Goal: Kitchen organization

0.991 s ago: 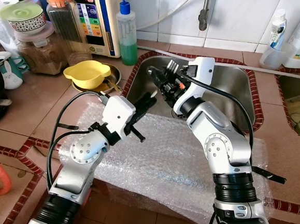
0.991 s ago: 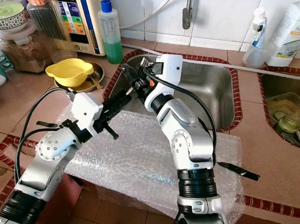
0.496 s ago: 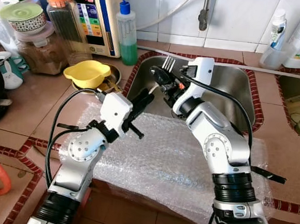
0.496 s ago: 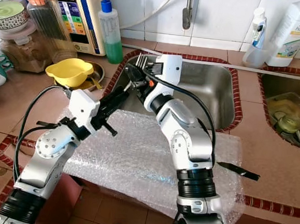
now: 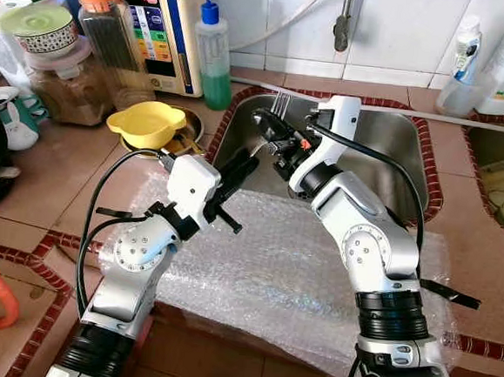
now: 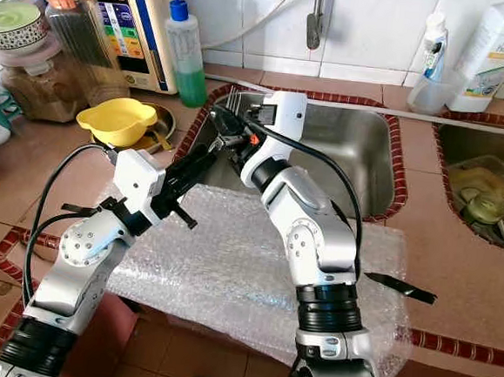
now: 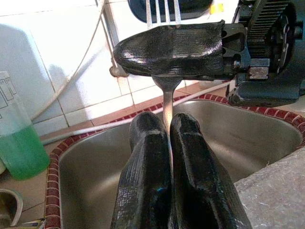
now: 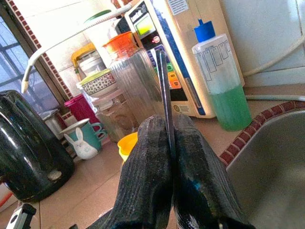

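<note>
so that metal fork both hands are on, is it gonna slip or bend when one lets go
The fork looks like thin polished steel, so it is probably stiff and unlikely to bend. Its handle is smooth and narrow between the left hand fingers, so it may pivot or slip. The right hand pinches it edge-on above the sink, where it would likely drop.
</note>
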Controlling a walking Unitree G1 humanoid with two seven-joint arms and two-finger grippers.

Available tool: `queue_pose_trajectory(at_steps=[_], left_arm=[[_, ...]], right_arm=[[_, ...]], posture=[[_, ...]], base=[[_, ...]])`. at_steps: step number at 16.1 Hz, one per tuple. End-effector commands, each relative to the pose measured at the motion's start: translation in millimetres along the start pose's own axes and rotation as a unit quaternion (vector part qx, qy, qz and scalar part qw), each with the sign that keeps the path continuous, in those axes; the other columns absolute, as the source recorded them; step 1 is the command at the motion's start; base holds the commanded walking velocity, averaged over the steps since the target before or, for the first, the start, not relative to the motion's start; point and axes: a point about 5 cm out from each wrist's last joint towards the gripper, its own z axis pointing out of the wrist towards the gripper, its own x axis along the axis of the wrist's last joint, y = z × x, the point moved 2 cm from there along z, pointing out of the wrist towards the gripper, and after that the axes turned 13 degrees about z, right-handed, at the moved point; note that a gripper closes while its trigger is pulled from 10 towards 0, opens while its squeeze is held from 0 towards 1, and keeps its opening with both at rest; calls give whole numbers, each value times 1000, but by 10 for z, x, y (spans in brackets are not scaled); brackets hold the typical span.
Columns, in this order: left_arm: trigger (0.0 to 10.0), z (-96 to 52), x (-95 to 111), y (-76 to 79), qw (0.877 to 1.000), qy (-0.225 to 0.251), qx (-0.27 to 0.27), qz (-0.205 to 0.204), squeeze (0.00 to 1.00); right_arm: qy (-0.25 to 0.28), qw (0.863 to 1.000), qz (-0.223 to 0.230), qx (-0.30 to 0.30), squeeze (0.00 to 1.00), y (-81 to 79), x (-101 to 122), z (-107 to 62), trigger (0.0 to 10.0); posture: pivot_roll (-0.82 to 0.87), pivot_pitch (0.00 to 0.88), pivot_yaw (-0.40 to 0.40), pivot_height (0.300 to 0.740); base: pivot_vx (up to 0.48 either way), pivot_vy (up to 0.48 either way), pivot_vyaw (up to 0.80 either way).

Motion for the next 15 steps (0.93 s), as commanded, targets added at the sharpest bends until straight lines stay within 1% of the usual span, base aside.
queue_pose_trajectory(at_steps=[1, 2, 3, 4, 5, 6, 9, 12, 13, 14, 15], left_arm=[[2784, -16, 38, -15, 1000, 11, -4, 7, 0], [3255, -14, 35, -12, 1000, 10, -3, 6, 0], [4745, -12, 33, -8, 1000, 10, -4, 6, 0], [10000, -9, 31, -2, 1000, 9, -5, 3, 0], [10000, -5, 36, 1, 1000, 12, -4, -5, 188], [10000, -1, 44, -3, 1000, 16, 0, -15, 1000], [10000, 2, 51, 7, 1000, 18, 1, -22, 1000], [10000, -3, 51, 10, 1000, 17, 0, -23, 1000], [10000, -3, 49, 2, 1000, 17, 1, -22, 1000], [10000, -6, 46, -14, 1000, 16, 4, -20, 1000], [10000, -11, 39, -21, 1000, 14, 4, -19, 1000]], right_arm=[[18, 1000, -2, -17, 0, 71, 90, -12, 0], [20, 1000, -2, -17, 0, 78, 99, -16, 0], [21, 1000, -2, -17, 0, 80, 105, -17, 0], [22, 1000, -1, -18, 0, 80, 106, -16, 0], [24, 1000, -1, -18, 0, 79, 107, -15, 0], [26, 999, -1, -19, 0, 76, 107, -12, 0], [40, 999, -8, -23, 0, 70, 140, -2, 0], [68, 997, -19, -39, 0, 95, 220, 16, 0], [76, 996, -28, -47, 0, 113, 246, 14, 0], [98, 991, -56, -68, 0, 169, 326, -9, 0], [107, 988, -74, -80, 0, 201, 369, -26, 0]], posture=[[-208, 120, 114, 740], [-208, 120, 114, 740], [-209, 120, 113, 740], [-209, 119, 112, 740], [-208, 119, 111, 740], [-208, 118, 109, 740], [-205, 118, 109, 740], [-201, 122, 113, 740], [-201, 122, 114, 740], [-201, 122, 114, 740], [-201, 122, 114, 740]], base=[[0, 0, 0], [0, 0, 0], [0, 0, 0], [0, 0, 0], [0, 0, 0], [0, 0, 0], [0, 0, 0], [0, 0, 0], [0, 0, 0], [0, 0, 0], [0, 0, 0]])
